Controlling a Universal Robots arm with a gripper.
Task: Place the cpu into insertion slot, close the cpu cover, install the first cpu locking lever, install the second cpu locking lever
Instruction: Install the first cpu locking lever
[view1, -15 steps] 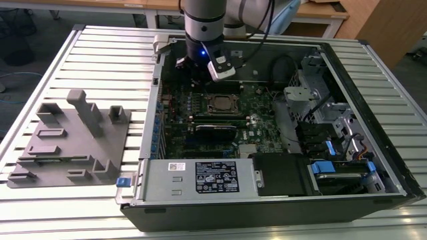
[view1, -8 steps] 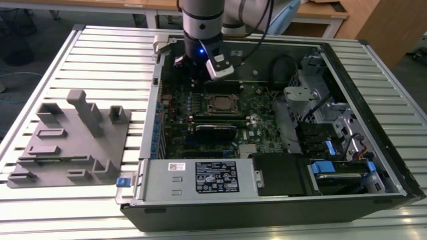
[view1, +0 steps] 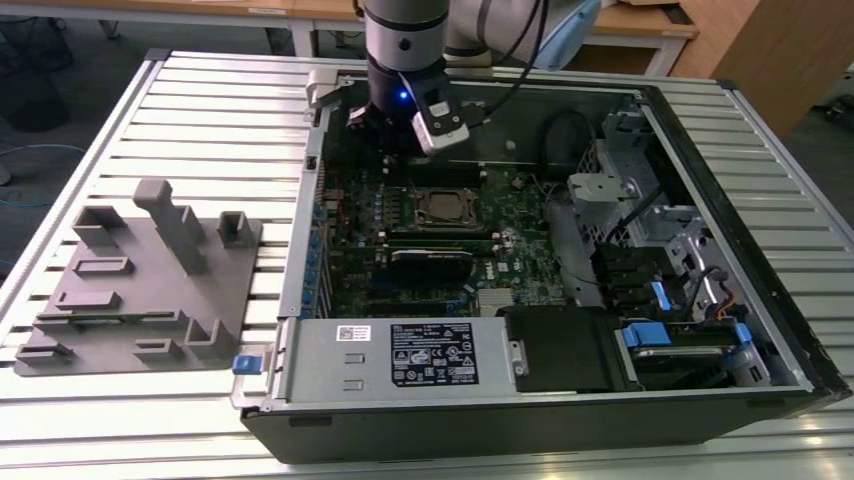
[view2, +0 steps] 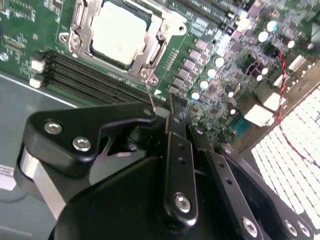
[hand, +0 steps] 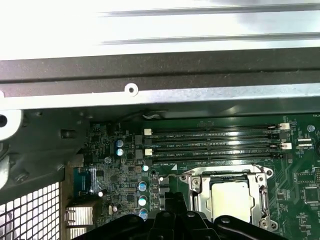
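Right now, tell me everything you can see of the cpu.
The cpu is a small, flat, square chip with a pale, dull silvery metal top that looks plain. It lies level in the insertion slot on the green board inside the open computer case. The cpu cover, a thin silvery frame, lies flat around it and seems to lap its edges, leaving the top bare through the cut-out. The gripper is apart from it, over the memory slots beside the socket.
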